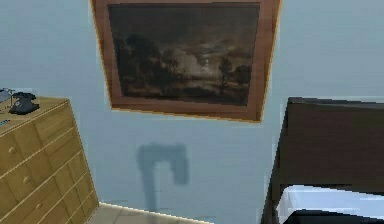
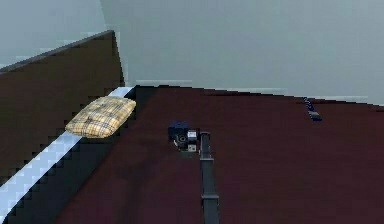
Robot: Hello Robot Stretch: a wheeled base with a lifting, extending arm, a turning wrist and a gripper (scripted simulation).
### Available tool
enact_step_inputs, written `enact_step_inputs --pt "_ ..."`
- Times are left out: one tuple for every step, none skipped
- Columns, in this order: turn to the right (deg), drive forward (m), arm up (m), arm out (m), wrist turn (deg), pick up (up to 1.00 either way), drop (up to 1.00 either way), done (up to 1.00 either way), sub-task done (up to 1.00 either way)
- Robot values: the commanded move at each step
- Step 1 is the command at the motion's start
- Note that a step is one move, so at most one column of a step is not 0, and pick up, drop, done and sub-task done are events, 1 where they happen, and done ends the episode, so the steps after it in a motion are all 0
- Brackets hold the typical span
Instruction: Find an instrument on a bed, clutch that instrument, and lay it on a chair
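Dark, slim small object [image 2: 313, 110] lies on the maroon bed [image 2: 260, 165] near the far wall. It is possibly the instrument, but too small to confirm. Judged light, stiff and somewhat fragile, so take it across its narrow middle. Gripper [image 2: 178, 136] shows against the cover, well apart from it; whether it holds anything cannot be told. Plaid pillow [image 2: 101, 116] lies beyond.

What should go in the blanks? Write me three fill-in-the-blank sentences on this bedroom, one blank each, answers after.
1. The checked pillow on the bed is ____ in colour.
2. The framed painting hangs on the ____.
3. The wooden dresser stands at the forward view's ____ edge.
Answers: yellow; wall; left.
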Motion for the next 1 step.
enact_step_inputs --pt "0.0 0.0 0.36 0.0 0.0 0.0 0.0 0.0 0.0"
